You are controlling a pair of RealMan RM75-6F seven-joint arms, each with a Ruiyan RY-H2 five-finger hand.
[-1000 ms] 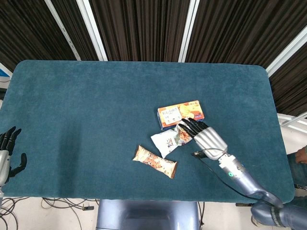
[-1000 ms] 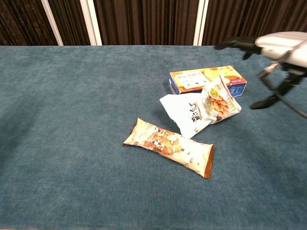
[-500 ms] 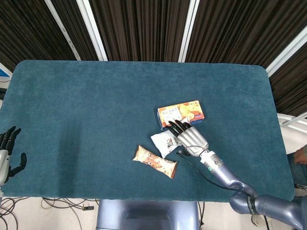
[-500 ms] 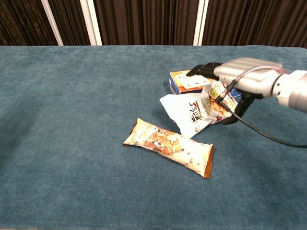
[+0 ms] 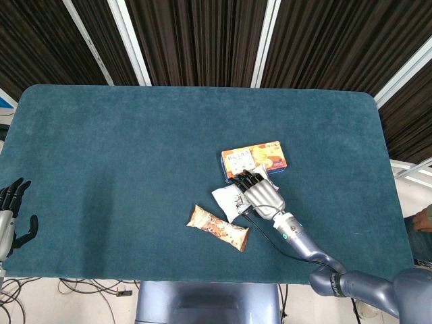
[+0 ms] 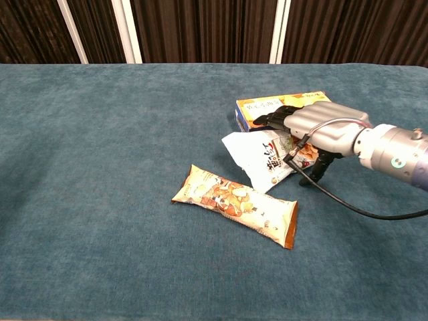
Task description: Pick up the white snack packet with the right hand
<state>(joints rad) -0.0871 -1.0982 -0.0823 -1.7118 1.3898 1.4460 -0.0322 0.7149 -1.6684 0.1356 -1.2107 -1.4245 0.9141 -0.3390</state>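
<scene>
A teal-covered table stands before dark slatted wall panels.

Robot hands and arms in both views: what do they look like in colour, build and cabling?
The right robot hand has a silver metallic back and black fingers. A thin black cable loops from it along the forearm. Its grey-blue wrist is a smooth cylinder with a small green light. The left robot hand looks black-fingered with a grey body, at the frame's edge.

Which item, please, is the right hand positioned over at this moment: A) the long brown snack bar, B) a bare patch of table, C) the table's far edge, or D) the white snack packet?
D: the right hand covers the white snack packet, in front of the orange box.
</scene>
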